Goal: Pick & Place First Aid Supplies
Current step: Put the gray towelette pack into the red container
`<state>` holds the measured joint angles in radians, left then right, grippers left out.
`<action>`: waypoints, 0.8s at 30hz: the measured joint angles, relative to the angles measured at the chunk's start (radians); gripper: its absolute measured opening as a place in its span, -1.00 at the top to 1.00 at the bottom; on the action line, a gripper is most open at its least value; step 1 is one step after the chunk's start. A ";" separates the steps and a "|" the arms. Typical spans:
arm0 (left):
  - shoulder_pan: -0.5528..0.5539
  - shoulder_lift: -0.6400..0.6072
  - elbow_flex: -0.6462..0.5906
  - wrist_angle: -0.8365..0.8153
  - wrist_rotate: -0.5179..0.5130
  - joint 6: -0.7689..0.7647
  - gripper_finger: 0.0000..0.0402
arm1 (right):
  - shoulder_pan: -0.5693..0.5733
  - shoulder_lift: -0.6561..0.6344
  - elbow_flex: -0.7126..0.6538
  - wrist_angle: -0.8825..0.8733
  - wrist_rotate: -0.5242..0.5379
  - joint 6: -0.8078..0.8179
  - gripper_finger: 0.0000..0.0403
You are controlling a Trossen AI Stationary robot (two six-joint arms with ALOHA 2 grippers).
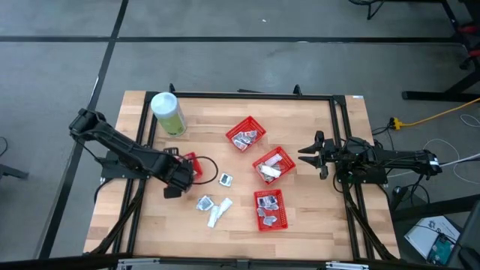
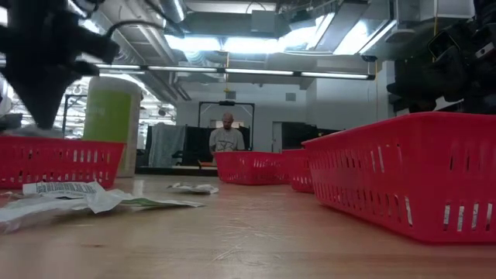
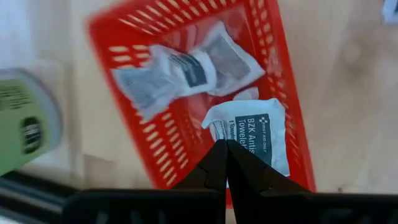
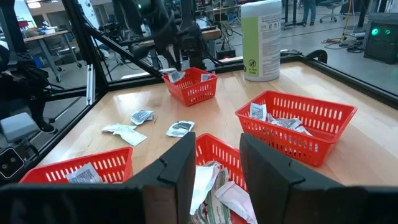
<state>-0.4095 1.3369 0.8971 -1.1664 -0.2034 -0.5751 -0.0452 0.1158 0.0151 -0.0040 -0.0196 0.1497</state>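
Towelette packet (image 3: 255, 134) sits pinched in our left gripper (image 3: 225, 158), jaws pressed together on its edge, over the leftmost basket (image 3: 155, 155) beside the canister (image 1: 168, 112). We'd open only once it's low inside the rim. Right gripper (image 4: 214, 165) waits spread to the right of the middle basket (image 4: 214, 146); loose packets (image 1: 213, 208) remain.

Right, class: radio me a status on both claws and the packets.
Left claw shut on a packet over the left basket. Right claw open, waiting at the table's right. Three packets loose on the table. Nothing blocking.
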 joint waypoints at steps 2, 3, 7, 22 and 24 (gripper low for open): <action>0.000 0.000 -0.041 0.044 0.002 0.029 0.99 | 0.000 0.000 0.000 0.000 0.000 0.000 0.37; 0.004 0.000 -0.054 0.050 -0.012 0.040 0.99 | 0.000 0.000 0.000 0.000 0.000 0.000 0.37; 0.043 0.000 -0.094 0.041 -0.090 0.047 0.99 | 0.000 0.000 0.000 0.000 0.000 0.000 0.37; 0.158 0.000 -0.131 0.051 -0.005 0.150 0.69 | 0.000 0.000 0.000 0.000 0.000 0.000 0.37; 0.158 0.000 -0.131 0.060 -0.010 0.187 0.62 | 0.000 0.000 0.000 0.000 0.000 0.000 0.37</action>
<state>-0.2520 1.3365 0.7658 -1.1059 -0.2138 -0.3883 -0.0452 0.1158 0.0151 -0.0040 -0.0196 0.1497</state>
